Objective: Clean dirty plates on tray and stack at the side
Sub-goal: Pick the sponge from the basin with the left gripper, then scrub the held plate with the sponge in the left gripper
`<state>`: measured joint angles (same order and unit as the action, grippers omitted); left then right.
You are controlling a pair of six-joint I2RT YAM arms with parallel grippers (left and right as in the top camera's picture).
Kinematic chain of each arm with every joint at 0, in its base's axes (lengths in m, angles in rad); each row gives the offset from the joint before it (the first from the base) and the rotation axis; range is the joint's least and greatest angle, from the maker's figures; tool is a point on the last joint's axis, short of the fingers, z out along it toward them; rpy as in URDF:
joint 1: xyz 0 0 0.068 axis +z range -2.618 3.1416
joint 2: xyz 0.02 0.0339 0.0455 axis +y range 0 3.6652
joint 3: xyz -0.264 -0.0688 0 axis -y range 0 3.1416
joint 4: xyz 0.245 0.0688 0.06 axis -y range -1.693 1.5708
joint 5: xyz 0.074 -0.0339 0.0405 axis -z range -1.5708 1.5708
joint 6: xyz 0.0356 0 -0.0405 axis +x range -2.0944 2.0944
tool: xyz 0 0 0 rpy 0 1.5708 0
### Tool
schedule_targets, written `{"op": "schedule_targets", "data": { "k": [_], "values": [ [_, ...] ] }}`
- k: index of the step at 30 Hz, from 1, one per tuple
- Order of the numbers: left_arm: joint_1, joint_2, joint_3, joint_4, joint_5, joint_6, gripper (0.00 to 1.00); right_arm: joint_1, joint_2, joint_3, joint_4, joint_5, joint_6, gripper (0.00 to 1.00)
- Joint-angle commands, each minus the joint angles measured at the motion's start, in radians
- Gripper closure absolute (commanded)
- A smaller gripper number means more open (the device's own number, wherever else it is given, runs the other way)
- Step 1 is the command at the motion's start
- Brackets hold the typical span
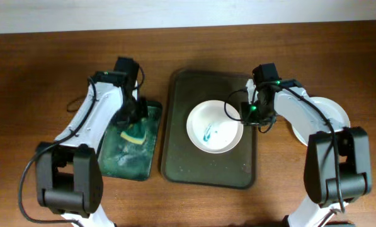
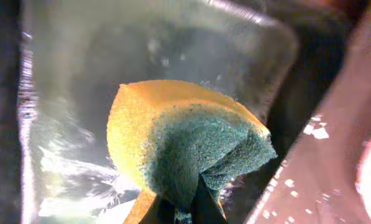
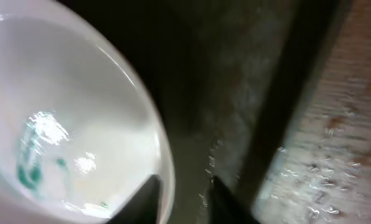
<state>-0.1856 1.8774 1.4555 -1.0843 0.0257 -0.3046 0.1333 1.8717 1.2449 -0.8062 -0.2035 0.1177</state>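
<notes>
A white plate with a green smear lies on the dark tray. My right gripper is open at the plate's right rim. In the right wrist view its fingers straddle the rim of the plate, one finger over the inside and one over the tray. My left gripper is shut on a yellow and green sponge and holds it over the wet small tray. The left wrist view shows the sponge pinched between the fingers.
A clean white plate lies on the wooden table at the right, partly under my right arm. The small tray is glossy with water and sits just left of the dark tray. A white wall edge runs along the back.
</notes>
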Motion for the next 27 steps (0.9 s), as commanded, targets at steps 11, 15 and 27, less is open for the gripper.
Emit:
{"op": "schedule_targets", "data": {
  "k": [11,15,27],
  "values": [
    [-0.199,-0.027,0.095,0.246,0.268,0.022,1.0,0.003,0.145,0.0,0.049,-0.073,0.021,0.96],
    [-0.309,0.089,0.095,0.326,0.28,-0.074,1.0,0.003,0.145,0.0,0.047,-0.073,0.021,0.96],
    [-0.438,0.399,0.095,0.529,0.526,-0.248,1.0,0.003,0.145,0.0,0.043,-0.073,0.021,0.96]
  ]
}}
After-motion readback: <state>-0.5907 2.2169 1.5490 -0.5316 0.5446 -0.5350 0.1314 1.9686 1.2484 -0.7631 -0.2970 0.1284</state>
